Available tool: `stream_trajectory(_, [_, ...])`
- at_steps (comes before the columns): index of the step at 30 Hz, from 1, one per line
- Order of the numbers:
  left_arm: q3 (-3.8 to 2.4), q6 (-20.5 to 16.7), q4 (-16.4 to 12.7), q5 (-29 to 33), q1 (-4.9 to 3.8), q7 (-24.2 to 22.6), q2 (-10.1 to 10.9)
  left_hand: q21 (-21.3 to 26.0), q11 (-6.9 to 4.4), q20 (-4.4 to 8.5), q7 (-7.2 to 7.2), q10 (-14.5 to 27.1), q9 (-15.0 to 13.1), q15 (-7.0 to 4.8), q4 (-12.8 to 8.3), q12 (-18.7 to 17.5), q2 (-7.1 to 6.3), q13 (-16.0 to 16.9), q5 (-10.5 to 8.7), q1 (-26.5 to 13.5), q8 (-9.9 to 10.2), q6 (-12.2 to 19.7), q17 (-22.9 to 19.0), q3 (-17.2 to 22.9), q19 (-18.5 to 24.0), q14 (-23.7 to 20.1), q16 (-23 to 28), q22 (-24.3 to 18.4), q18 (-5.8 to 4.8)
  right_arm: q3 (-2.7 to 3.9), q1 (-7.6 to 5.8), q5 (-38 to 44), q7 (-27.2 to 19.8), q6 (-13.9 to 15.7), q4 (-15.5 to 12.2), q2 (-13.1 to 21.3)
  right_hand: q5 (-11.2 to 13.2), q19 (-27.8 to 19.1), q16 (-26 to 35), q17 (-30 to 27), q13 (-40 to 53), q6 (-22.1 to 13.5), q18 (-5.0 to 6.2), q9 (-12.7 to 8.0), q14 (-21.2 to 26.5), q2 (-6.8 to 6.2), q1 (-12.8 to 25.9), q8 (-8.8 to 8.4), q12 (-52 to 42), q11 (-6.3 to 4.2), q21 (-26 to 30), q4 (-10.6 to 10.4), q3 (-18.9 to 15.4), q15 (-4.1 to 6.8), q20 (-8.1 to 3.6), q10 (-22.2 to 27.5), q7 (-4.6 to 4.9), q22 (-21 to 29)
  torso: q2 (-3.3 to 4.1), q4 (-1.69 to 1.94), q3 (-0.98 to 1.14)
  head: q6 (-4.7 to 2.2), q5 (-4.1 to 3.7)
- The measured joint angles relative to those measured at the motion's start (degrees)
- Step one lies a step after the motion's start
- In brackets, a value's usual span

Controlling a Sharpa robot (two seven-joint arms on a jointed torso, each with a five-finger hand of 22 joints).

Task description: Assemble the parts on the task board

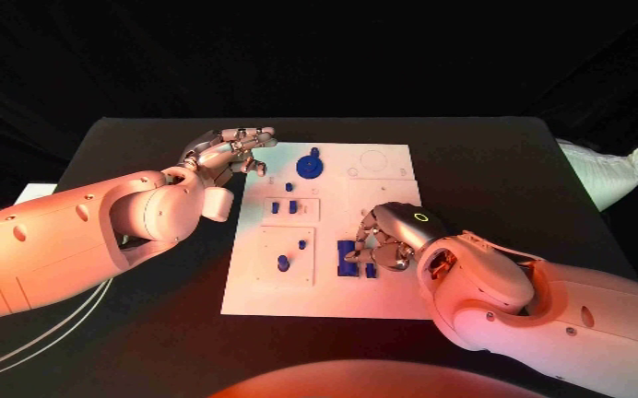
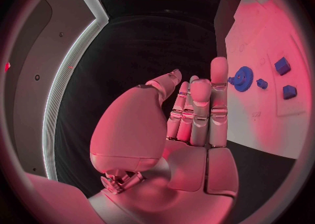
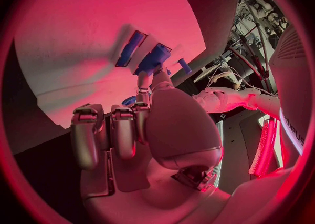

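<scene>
The white task board (image 1: 379,154) lies mid-table. A blue gear (image 1: 309,166) sits at its far side, with small blue parts (image 1: 283,206) on the left half. My left hand (image 1: 233,151) hovers at the board's far left corner, fingers straight and holding nothing; the left wrist view shows this hand (image 2: 197,108) short of the gear (image 2: 243,79). My right hand (image 1: 393,237) is bent down over a cluster of blue parts (image 1: 354,262) at the near right. In the right wrist view its thumb and a fingertip are at a blue block beside a blue bar (image 3: 131,49).
The black table (image 1: 505,168) runs bare around the board on both sides. Another small blue part (image 1: 285,263) sits in the board's near left panel. In the left wrist view, blue blocks (image 2: 283,65) lie past the gear on the board (image 2: 262,34).
</scene>
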State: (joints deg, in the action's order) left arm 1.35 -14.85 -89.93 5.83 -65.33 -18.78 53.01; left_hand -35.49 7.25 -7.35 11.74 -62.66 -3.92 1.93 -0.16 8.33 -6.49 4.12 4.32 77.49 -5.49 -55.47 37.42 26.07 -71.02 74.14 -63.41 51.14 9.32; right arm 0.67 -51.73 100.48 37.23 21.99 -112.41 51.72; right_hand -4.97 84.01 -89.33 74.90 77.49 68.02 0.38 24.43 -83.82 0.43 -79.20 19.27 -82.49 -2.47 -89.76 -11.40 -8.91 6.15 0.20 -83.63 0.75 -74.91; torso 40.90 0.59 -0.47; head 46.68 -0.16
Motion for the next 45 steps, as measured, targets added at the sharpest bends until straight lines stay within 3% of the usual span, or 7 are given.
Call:
stream_trajectory(11, [0.0,0.0,0.0,0.0,0.0,0.0,0.0,0.0,0.0,0.0,0.0,0.0,0.0,0.0,0.0,0.0,0.0,0.0,0.0,0.0,0.0,0.0,0.0,0.0,0.0,0.0,0.0,0.0,0.0,0.29,0.36,0.3,-0.6,-1.1,1.0,-1.0,0.3,0.0,-0.2,0.0,3.7,0.0,0.0,0.2,-0.2,-0.23,-0.2,0.25,0.0,-0.19,0.0,0.6,0.6,0.22,0.0,0.2,0.02,0.0,0.03,0.06,-0.01,0.18,0.16])
stream_trajectory(28, [0.01,0.1,0.0,0.0,0.0,0.1,0.2,0.0,0.0,0.0,0.0,0.0,0.0,0.0,0.0,0.0,0.0,0.0,0.0,0.0,0.0,0.0,0.0,0.0,0.0,0.0,0.0,0.0,0.0,0.41,0.39,3.4,-0.6,-1.3,-0.4,0.6,1.8,0.0,-0.2,0.0,3.8,-0.5,0.0,-0.2,-0.2,-2.46,-2.5,0.22,0.1,-0.2,0.0,3.1,2.5,0.21,0.01,0.2,-0.52,0.0,-0.02,-0.03,-0.01,0.2,0.27])
stream_trajectory(30, [0.01,0.1,0.0,0.0,0.0,0.1,0.2,0.0,0.0,0.0,0.0,0.0,0.0,0.0,0.0,0.0,0.0,0.0,0.0,0.0,0.0,0.0,0.0,0.0,0.0,0.0,0.0,0.0,0.0,0.42,0.42,3.7,-0.6,-1.1,-0.6,0.9,1.8,0.0,-0.2,0.0,3.8,-0.3,0.0,-0.2,-0.2,-1.84,-3.4,0.22,0.3,-0.2,0.0,3.1,2.4,0.2,0.01,0.2,-0.3,0.0,-0.02,-0.03,-0.01,0.14,0.21])
stream_trajectory(32, [0.01,0.1,0.0,0.0,0.0,0.1,0.2,0.0,0.0,0.0,0.0,0.0,0.0,0.0,0.0,0.0,0.0,0.0,0.0,0.0,0.0,0.0,0.0,0.0,0.0,0.0,0.0,0.0,0.0,0.39,0.53,3.8,-0.5,-0.8,-0.5,1.2,1.8,0.0,-0.2,0.0,3.8,-0.3,0.0,-0.2,-0.2,-1.64,-3.5,0.22,0.3,-0.19,0.0,2.0,2.1,0.2,0.01,0.2,-0.3,0.0,-0.02,-0.03,-0.01,0.09,0.18])
stream_trajectory(35, [0.01,0.1,0.0,0.0,0.01,0.1,0.2,0.0,0.0,0.0,0.0,0.0,0.0,0.0,0.0,0.0,0.0,0.0,0.0,0.0,0.0,0.0,0.0,0.0,0.0,0.0,0.0,0.0,0.0,0.29,0.77,3.8,-0.5,-0.1,-0.4,1.4,1.7,0.0,-0.2,0.0,7.4,-0.3,0.0,-0.2,-0.2,-0.24,-2.0,0.22,0.7,-0.19,0.0,0.1,2.0,0.19,0.01,0.2,-0.3,0.0,-0.02,-0.03,-0.02,0.03,0.13])
stream_trajectory(43, [0.01,0.1,0.0,-0.1,0.01,0.1,0.2,0.0,0.0,0.0,0.0,0.0,0.0,0.0,0.0,0.0,0.0,0.0,0.0,0.0,0.0,0.0,0.0,0.0,0.0,0.0,0.0,0.0,0.0,0.63,0.8,2.1,-1.9,3.4,-0.9,2.4,1.7,0.0,-0.2,0.0,5.3,-0.3,0.0,-0.2,-0.2,-1.51,1.9,0.22,1.0,-0.71,0.0,-2.0,2.0,0.22,0.01,-0.3,-0.3,0.0,-0.03,0.01,-0.04,-0.17,0.08])
stream_trajectory(45, [0.01,0.1,0.0,-0.1,0.02,0.1,0.2,0.0,0.0,0.0,0.0,0.0,0.0,0.0,0.0,0.0,0.0,0.0,0.0,0.0,0.0,0.0,0.0,0.0,0.0,0.0,0.0,0.0,0.0,0.8,0.59,0.1,-3.3,4.9,-1.0,3.3,1.7,0.0,0.3,0.0,5.3,-0.9,0.0,-0.2,-0.2,-1.56,1.9,0.08,1.6,-0.8,0.0,-2.3,2.3,0.22,0.01,-0.4,0.28,0.0,-0.03,0.0,-0.04,-0.26,0.08])
